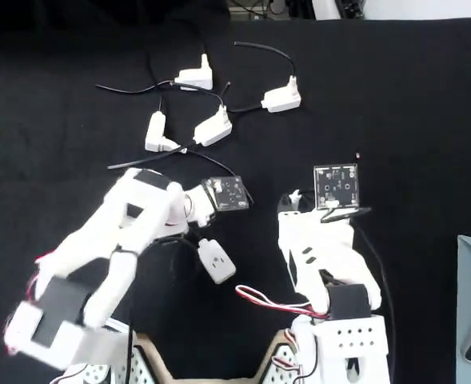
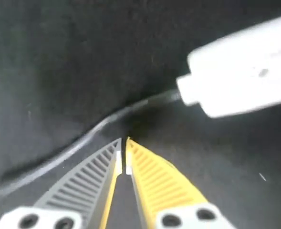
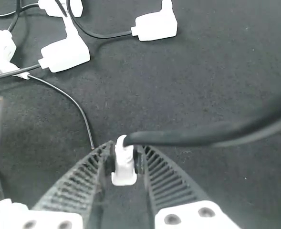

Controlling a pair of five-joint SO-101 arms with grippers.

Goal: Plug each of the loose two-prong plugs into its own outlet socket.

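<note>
My right arm lies low over the black desk (image 1: 427, 120), pointing toward the cluster of white sockets with plugs (image 1: 211, 128) already in them. My right fingers (image 3: 166, 183) pinch a small white plug (image 3: 124, 164), short of the cluster, its black cord (image 3: 216, 133) trailing aside. My left arm is bent, left fingers (image 2: 154, 181) pressed together on nothing, tips beside a thin cord (image 2: 73, 148). A white corded block (image 2: 240, 76) lies just beyond, also short of the cluster.

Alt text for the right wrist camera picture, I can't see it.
The right gripper has its fingers shut on a white plug whose black cable trails away. Beyond, white sockets with thin cables and plugs already in them lie on the black table.
</note>
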